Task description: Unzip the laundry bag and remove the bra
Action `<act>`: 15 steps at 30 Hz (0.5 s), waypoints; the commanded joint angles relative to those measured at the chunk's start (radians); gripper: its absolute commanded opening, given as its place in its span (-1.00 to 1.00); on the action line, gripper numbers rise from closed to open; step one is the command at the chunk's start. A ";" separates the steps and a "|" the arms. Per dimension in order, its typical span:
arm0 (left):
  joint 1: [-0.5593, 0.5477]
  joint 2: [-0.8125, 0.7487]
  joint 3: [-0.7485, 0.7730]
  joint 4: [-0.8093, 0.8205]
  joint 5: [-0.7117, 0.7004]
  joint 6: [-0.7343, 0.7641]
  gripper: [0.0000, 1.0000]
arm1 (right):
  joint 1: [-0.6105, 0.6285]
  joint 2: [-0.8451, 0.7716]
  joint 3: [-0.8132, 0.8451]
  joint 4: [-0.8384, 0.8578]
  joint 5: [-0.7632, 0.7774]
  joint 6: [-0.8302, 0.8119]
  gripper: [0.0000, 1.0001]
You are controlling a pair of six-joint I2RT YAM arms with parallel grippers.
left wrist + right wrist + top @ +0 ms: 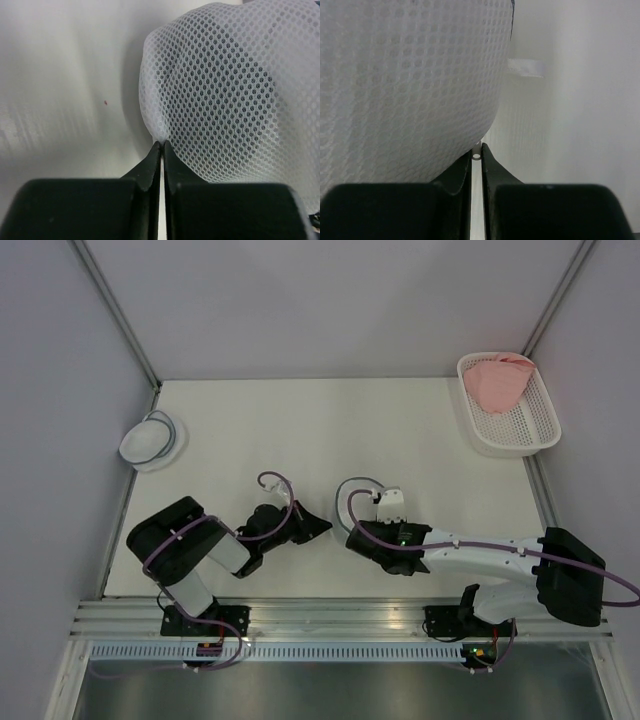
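Observation:
The laundry bag's white mesh dome (225,90) fills the right of the left wrist view. My left gripper (162,145) is shut, pinching a fold of that mesh at its tips. In the right wrist view the mesh (405,85) bulges at the left, with a dark zipper rim (511,25) at its edge. My right gripper (476,150) is shut on a small white zipper pull (476,156) with a hole in it. In the top view the left gripper (326,528) and right gripper (352,538) face each other near the table's front. A pink cloth lies in a basket.
The white slotted basket (525,430) stands at the back right corner. A smaller white dome with a pale rim (150,440) sits at the left edge. A white ribbon loop (525,67) hangs off the bag. Grey walls enclose the table.

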 commanded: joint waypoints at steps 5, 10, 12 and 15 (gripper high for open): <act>0.021 -0.002 -0.055 0.287 0.072 -0.085 -0.95 | -0.006 -0.009 0.051 -0.155 0.085 0.140 -0.13; 0.021 -0.212 -0.045 -0.094 0.028 -0.002 -0.95 | -0.006 -0.020 0.157 -0.382 0.167 0.263 0.96; 0.020 -0.292 -0.037 -0.220 0.002 0.030 -0.95 | 0.004 -0.081 0.172 -0.372 0.162 0.225 0.96; 0.020 -0.448 -0.011 -0.456 -0.063 0.093 -0.95 | 0.027 -0.176 0.194 -0.269 0.109 0.098 0.96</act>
